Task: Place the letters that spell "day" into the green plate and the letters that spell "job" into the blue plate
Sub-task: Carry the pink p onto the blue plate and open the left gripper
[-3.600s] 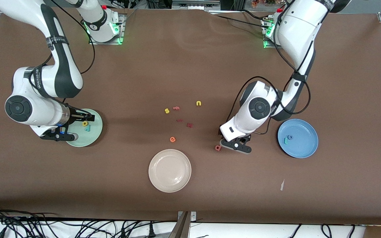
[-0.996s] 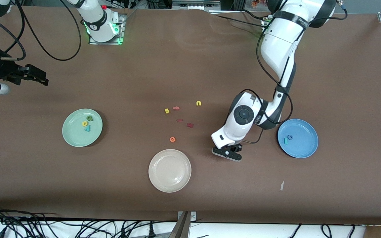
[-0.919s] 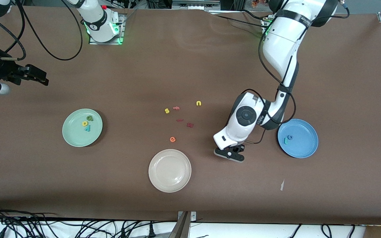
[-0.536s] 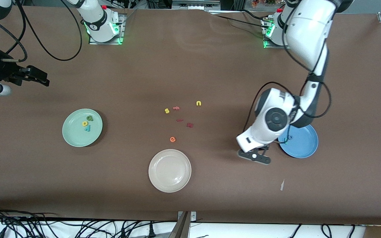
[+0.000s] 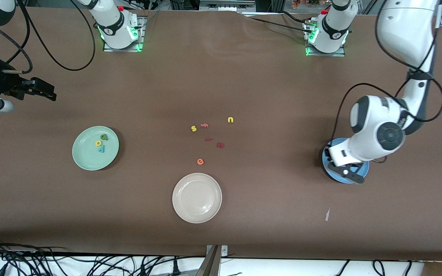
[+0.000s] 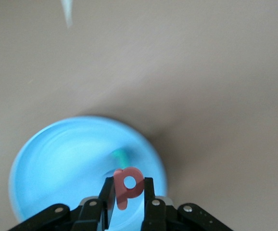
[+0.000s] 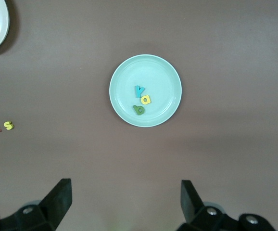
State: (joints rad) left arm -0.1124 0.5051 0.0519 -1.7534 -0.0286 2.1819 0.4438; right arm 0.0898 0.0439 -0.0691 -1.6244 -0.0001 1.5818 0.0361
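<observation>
Readable only as toy letters: yellow "s" (image 5: 193, 128) and yellow "u" (image 5: 230, 120) lying mid-worktop; orange "e" (image 5: 200, 161) at 6 o'clock from them; salmon-pink "b" (image 6: 128, 185) pinched upside down in the left tool (image 6: 129, 199); no printed labels legible elsewhere.

Your left arm hides most of the blue plate (image 5: 325, 153); the dark red letters (image 5: 220, 145) are unreadably small.

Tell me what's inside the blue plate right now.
On the blue plate a teal letter shows; the left hand, holding the salmon-pink "b" above it, covers the rest.
</observation>
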